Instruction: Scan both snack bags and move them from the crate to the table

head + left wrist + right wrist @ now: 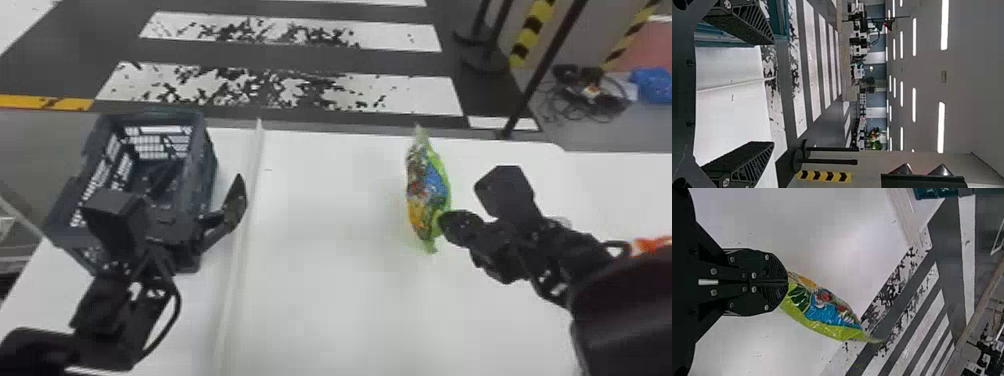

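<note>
Pinching the near end of the snack bag (822,309) with the right gripper (787,282), closed down narrow. In the head view, placed just right of centre, toward three o'clock, over the white table (325,280); cannot tell if resting on it. From those fingertips, extending toward eleven o'clock, with long axis close to twelve–six. Right arm clearly nearer, so likely to do the scanning turn or the setting down; in either case, would need to swing round that pinched end, at some risk of slipping. Holding the left gripper (773,93) wide, with nothing between its fingers, toward nine o'clock in the head view, by the crate (202,155). Glossy, crinkled film on the bag: lime green, blue, orange, plumped in the middle, tapering to a thin crimped end. Rigid dark blue-grey plastic for the crate, with slotted walls. Smooth matte tabletop, crossed by a pale strip (245,220). Between three and four o'clock, at the edge, something orange (652,245); cannot tell what.
</note>
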